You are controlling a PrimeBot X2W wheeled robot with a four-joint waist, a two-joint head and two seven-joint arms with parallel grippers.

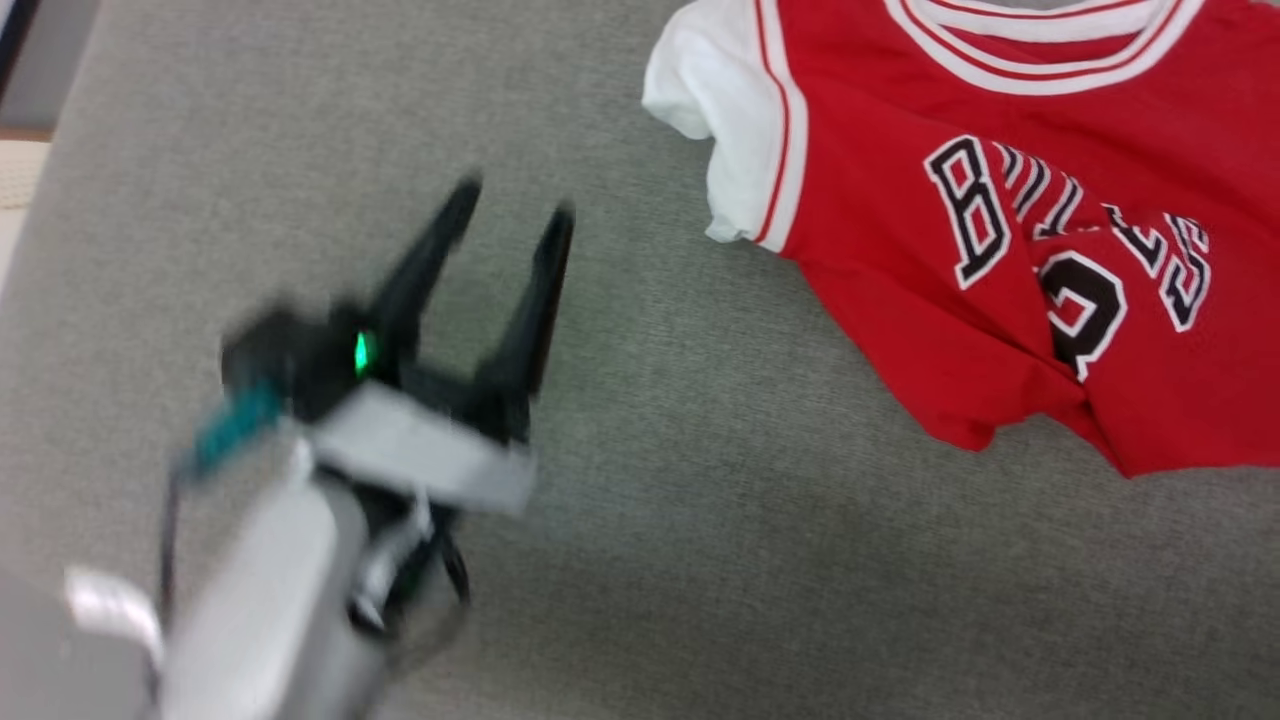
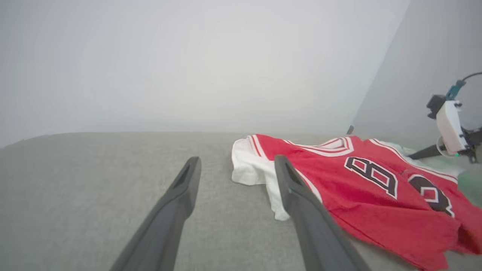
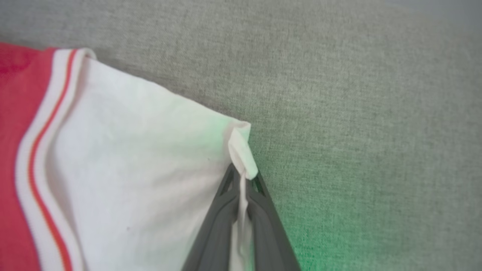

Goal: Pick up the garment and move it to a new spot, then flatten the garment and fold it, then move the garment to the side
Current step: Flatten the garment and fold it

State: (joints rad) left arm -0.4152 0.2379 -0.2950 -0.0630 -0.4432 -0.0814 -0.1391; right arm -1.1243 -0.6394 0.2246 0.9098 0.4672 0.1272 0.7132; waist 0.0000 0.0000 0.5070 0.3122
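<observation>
At lower left of the head view, left gripper (image 1: 516, 200): jaws spread wide, empty, blurred, above the desk (image 1: 700, 560) with its grey woven cover. Further right, well apart from it, shirt (image 1: 900, 250) lying on that cover: striped collar away from the robot, hem nearer, long axis near-to-far; soft red cloth, white sleeves, black-and-white letters, hem rumpled into a fold. Outside the head view, right gripper: jaws pinched shut on a white sleeve's edge.

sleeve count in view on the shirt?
2. The free sleeve lies on the side toward the left gripper; the pinched sleeve has its corner clamped in the right gripper. None seem hidden.
</observation>
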